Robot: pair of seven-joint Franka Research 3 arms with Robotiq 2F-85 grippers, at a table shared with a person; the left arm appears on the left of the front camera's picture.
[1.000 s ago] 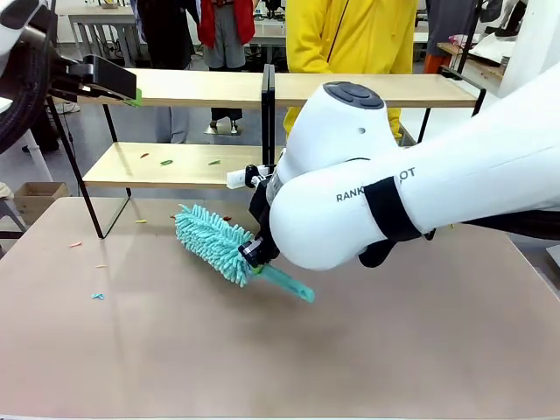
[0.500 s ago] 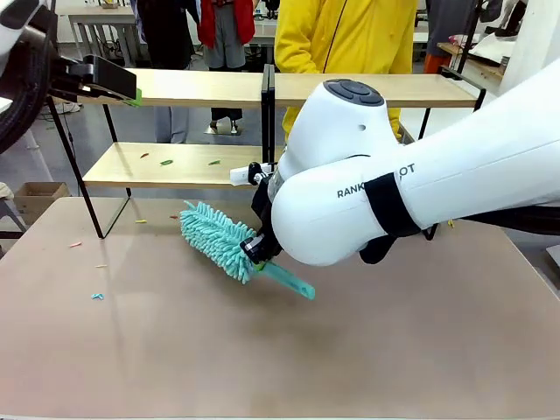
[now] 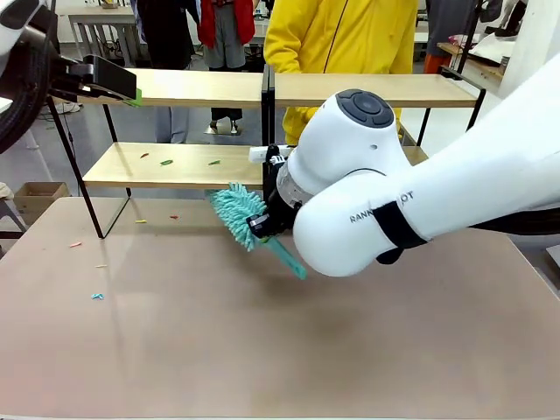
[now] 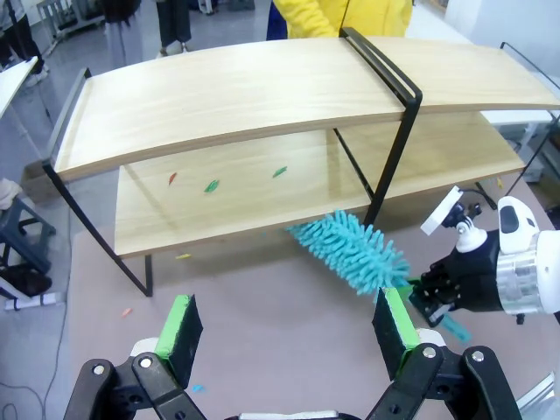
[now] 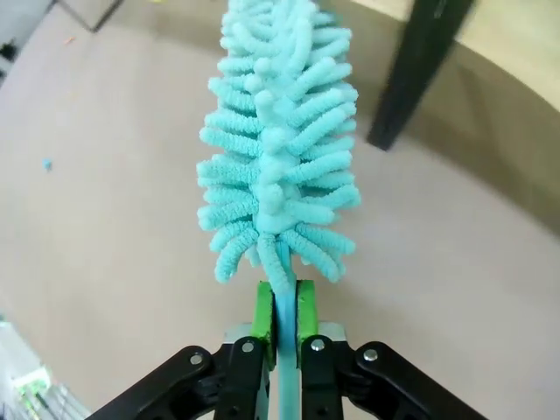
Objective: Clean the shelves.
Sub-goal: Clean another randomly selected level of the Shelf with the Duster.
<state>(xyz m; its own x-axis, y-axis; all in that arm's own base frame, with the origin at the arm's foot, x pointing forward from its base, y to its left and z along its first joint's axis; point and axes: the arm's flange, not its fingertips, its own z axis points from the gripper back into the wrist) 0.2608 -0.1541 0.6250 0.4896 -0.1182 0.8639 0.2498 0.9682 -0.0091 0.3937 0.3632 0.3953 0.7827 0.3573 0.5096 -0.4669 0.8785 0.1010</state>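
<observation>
The shelves are two long pale wooden boards, an upper board point(image 3: 192, 87) and a lower board point(image 3: 184, 166), in a thin black frame with a black centre post point(image 3: 268, 109). My right gripper point(image 3: 261, 229) is shut on the handle of a fluffy teal duster point(image 3: 236, 213). The duster's head sits at the lower board's front edge, just left of the post. From the right wrist, the duster point(image 5: 276, 166) rises straight out of the closed pads point(image 5: 263, 315). High at the left, my left gripper point(image 3: 131, 94) stands open and empty, its pads point(image 4: 181, 326) wide apart above the shelves point(image 4: 245, 92).
Small coloured scraps point(image 3: 166, 162) lie on the lower board, and more scraps point(image 3: 96, 297) dot the brown table point(image 3: 262, 350) at the left. A person in yellow point(image 3: 350, 35) stands behind the shelves. My bulky right arm point(image 3: 420, 201) covers the back of the table's right half.
My right arm has carried the duster away from the table's middle, back toward the shelves. Its head now reaches the lower board beside the centre post. The left gripper has not moved.
</observation>
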